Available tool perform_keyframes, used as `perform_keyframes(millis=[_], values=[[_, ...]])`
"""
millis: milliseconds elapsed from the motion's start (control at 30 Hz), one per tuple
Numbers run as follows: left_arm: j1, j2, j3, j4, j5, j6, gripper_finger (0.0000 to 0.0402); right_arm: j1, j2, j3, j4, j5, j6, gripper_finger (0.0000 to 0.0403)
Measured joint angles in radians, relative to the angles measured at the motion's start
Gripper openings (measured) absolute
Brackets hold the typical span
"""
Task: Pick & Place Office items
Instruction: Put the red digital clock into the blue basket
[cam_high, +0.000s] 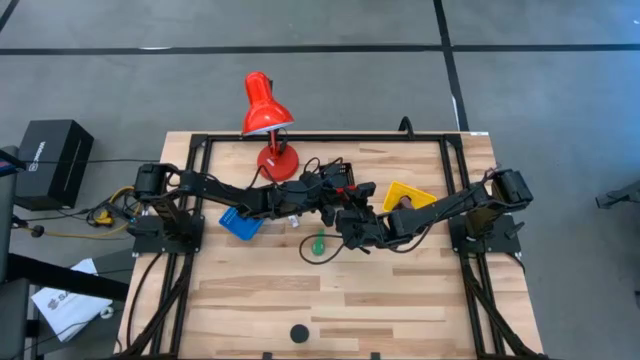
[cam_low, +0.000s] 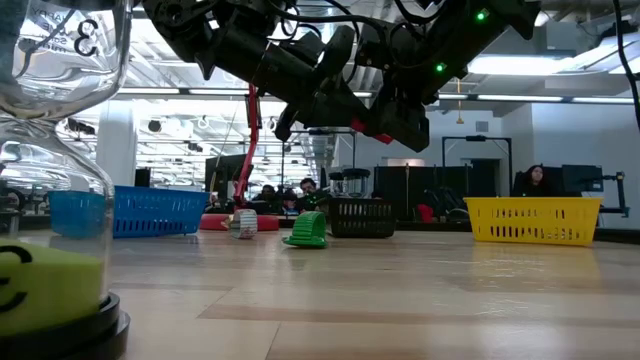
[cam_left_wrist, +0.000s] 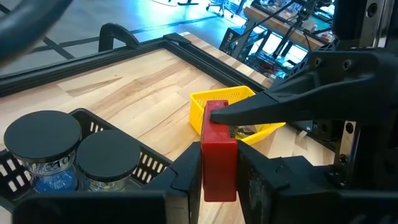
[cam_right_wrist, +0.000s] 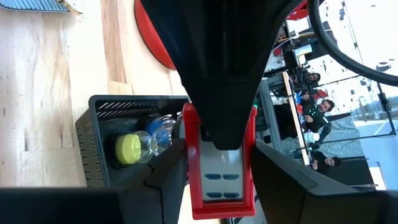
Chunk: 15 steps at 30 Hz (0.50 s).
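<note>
A red tag (cam_left_wrist: 217, 155), a flat red piece with a grey face (cam_right_wrist: 219, 174), is held in the air over the middle of the table between both grippers; it also shows in the low view (cam_low: 378, 128). My left gripper (cam_high: 340, 205) reaches in from the table's left and is shut on it. My right gripper (cam_high: 358, 226) reaches in from the right and is shut on it too. A green chunky, arched piece (cam_high: 318, 243) lies on the table just near of them. A black disc (cam_high: 298, 333) lies at the near edge. My left gripper pinches the red tag's lower part (cam_left_wrist: 219, 180) between its two fingers, across its two flat sides. The fingers come about level from the table's left. The tag is lifted clear of the table. My right gripper has the tag's two red edges (cam_right_wrist: 189, 168) between its two fingers, coming from the table's right. One finger (cam_left_wrist: 267, 109) lies on the tag's upper end. The left gripper hides the tag's far part in the right wrist view.
A black bin (cam_high: 335, 175) with black-lidded jars (cam_left_wrist: 43, 134) stands just beyond the grippers. A yellow bin (cam_high: 408, 195) is to the right, a blue bin (cam_high: 240, 222) to the left. A red desk lamp (cam_high: 268, 110) stands at the far edge. An hourglass (cam_low: 50, 200) stands near the low camera.
</note>
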Motion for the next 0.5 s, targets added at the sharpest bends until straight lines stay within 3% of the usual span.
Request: perform_keyframes(millis=[500], values=[[0.0, 0.0, 0.0, -0.002, 0.001, 0.001, 0.0071, 0.002, 0.0, 0.0, 0.0, 0.03, 0.001, 0.0239]])
